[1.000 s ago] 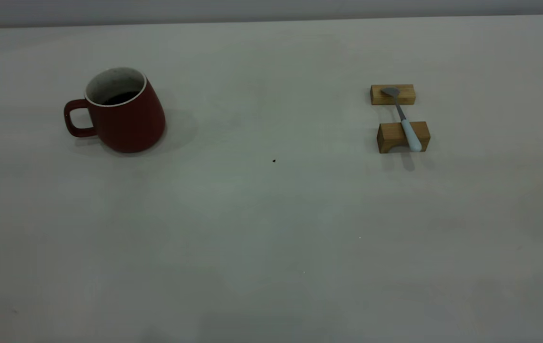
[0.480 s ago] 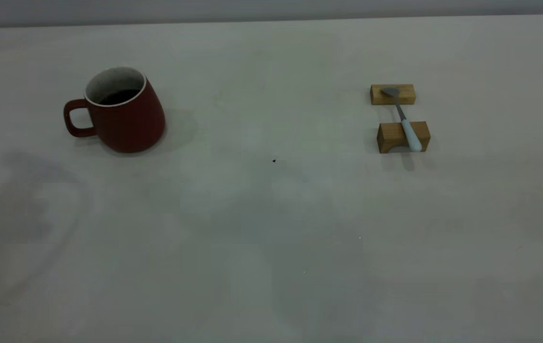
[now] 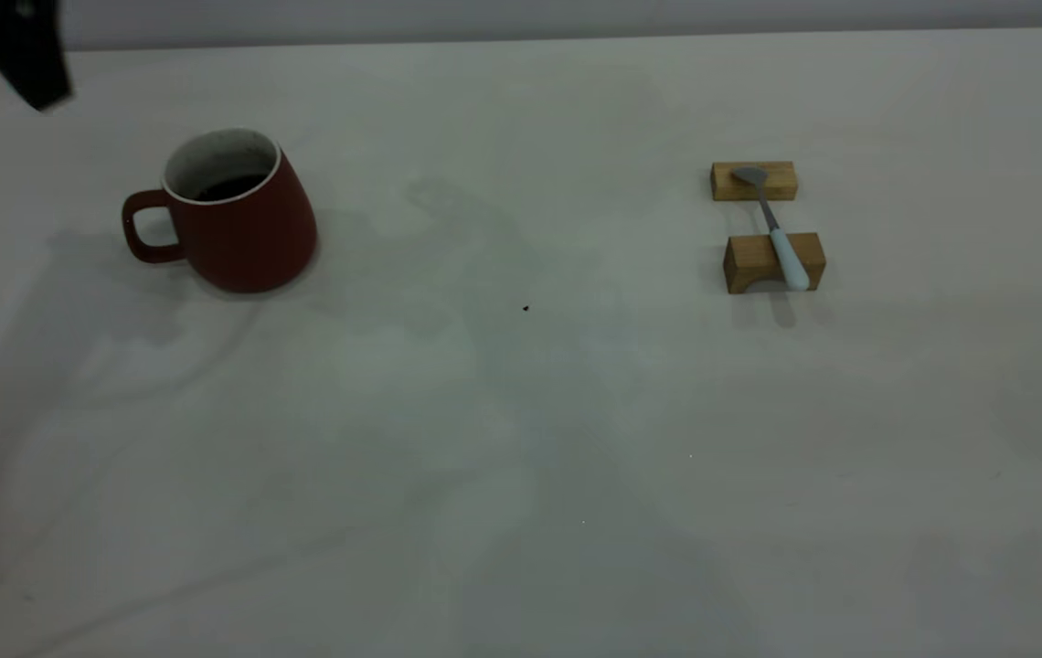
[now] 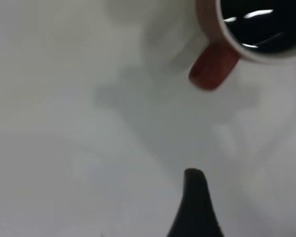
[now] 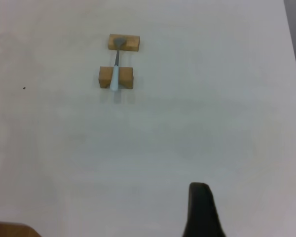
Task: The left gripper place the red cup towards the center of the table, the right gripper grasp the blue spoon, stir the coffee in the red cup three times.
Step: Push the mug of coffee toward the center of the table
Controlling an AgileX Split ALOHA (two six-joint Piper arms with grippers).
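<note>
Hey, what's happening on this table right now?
Nothing is held yet. The left gripper hangs above the table's far left corner, near the red cup of coffee. The blue spoon lies across two wooden blocks on the right, untouched; one right gripper finger shows far off.

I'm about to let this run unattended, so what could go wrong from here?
1. The red cup holds dark coffee, so a jerky grab or slide towards the table's middle could slop it out.
2. The blue spoon only rests across two small wooden blocks; a slightly off grasp by the right claw might knock it off or shift the blocks.
3. The left claw is near the cup's handle and could bump it.
</note>
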